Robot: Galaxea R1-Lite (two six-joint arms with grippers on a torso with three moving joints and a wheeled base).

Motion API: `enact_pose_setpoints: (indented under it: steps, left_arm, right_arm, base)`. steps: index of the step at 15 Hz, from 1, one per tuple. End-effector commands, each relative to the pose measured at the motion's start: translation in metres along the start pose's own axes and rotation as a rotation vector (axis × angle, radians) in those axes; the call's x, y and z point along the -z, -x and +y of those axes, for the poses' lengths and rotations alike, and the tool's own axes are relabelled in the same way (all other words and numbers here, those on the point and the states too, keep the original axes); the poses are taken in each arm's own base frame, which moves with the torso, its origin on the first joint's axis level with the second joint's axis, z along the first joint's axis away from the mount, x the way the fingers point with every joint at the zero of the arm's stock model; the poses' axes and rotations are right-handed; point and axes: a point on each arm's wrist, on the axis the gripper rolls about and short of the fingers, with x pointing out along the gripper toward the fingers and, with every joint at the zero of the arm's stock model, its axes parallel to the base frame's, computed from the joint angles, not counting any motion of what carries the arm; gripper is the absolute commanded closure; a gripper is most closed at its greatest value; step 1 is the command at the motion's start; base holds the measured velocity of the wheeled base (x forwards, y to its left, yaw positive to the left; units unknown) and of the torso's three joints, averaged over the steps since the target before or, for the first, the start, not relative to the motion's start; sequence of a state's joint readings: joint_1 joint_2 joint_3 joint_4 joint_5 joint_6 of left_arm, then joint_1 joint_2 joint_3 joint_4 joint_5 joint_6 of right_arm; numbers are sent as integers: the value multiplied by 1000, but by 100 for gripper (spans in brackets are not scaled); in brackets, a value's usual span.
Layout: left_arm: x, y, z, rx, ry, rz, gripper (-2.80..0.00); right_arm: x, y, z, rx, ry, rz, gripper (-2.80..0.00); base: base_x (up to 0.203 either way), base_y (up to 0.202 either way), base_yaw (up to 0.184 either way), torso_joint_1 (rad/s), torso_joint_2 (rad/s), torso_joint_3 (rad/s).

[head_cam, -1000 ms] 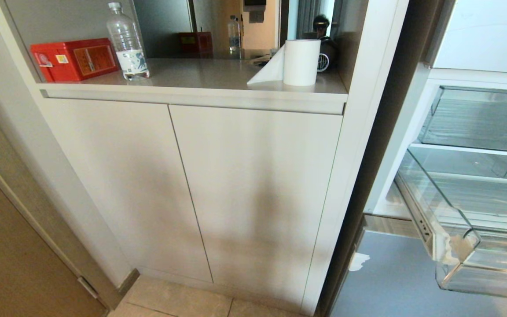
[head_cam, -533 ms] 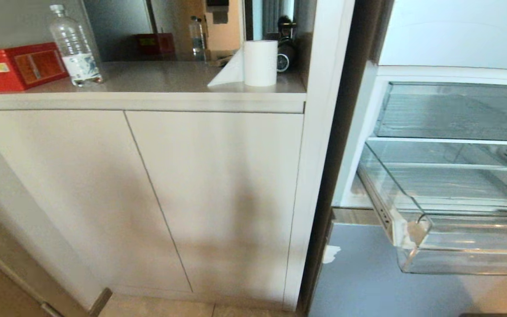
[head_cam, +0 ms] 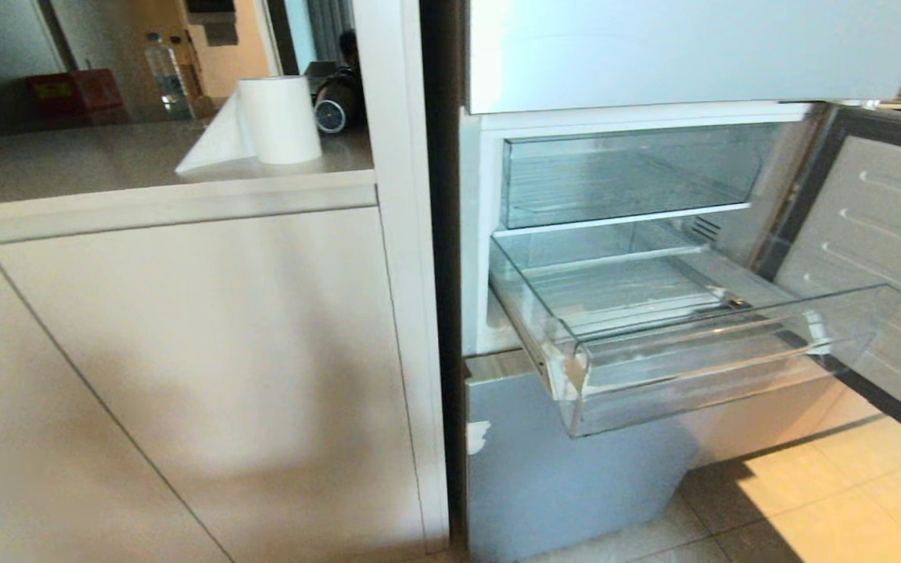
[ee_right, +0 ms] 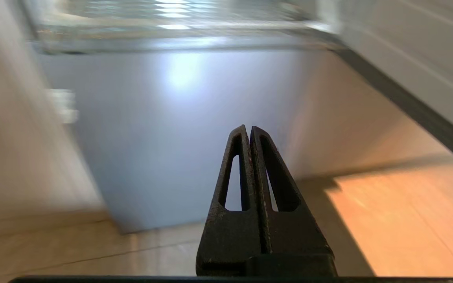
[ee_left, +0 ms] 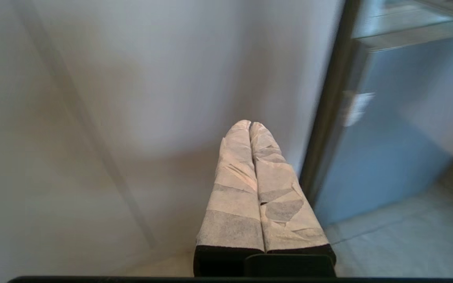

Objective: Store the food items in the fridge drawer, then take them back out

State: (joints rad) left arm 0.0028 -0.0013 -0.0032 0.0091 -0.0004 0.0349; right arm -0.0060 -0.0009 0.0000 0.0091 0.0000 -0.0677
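Two clear plastic drawers sit in the open fridge. The fridge drawer (head_cam: 701, 344), wide, shallow, ribbed at the bottom with a lipped front edge, stands pulled out over the tiled floor (head_cam: 834, 500), below the upper drawer (head_cam: 622, 172), which is pushed in. No food items are visible. A white paper roll (head_cam: 278, 117) stands on the smooth beige tabletop (head_cam: 106, 168), left of the fridge. The left claw (ee_left: 249, 125), its fingers wrapped in pale tape, is fully closed and empty before flat cabinet doors (head_cam: 208, 352). The right claw (ee_right: 249, 129), black and slotted, is likewise pressed together, holding nothing, low before the grey lower fridge panel (ee_right: 179, 129).
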Motion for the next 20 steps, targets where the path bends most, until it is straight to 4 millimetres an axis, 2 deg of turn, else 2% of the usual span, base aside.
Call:
enact_pose_setpoints:
  steps: [1,7,10,11,14,17,18,20]
  left_arm:
    - [0,0,0,-1,0,0,0]
    - [0,0,0,0,0,1,0]
    - [0,0,0,1,0,0,0]
    - [0,0,0,-1,0,0,0]
    - [0,0,0,-1,0,0,0]
    - [0,0,0,-1,0,0,0]
    - [0,0,0,-1,0,1,0]
    - [0,0,0,-1,0,0,0]
  right_arm:
    - [0,0,0,0,1,2,0]
    - [0,0,0,0,-6,-2,0]
    - [-4,-1,0,-3,34,10,0]
    - [-15,-1,-1,10,20,9,0]
    - [-65,-9,-6,100,-60,17,0]
    - [-108,-43,-12,229,-196,110,0]
    - [-118,-56,-18,320,-244,129,-280]
    - [-133,-74,-38,528,-314,106,-280]
  base:
    - [-3,5,-173,3,2,2]
    - [-1,8,-172,2,3,2]
    - [0,4,-56,1,0,0]
    - [0,0,0,0,0,0]
    - [0,0,0,0,0,0]
    - [0,0,0,0,0,0]
    - [0,0,0,0,0,0]
    - [0,0,0,0,0,0]
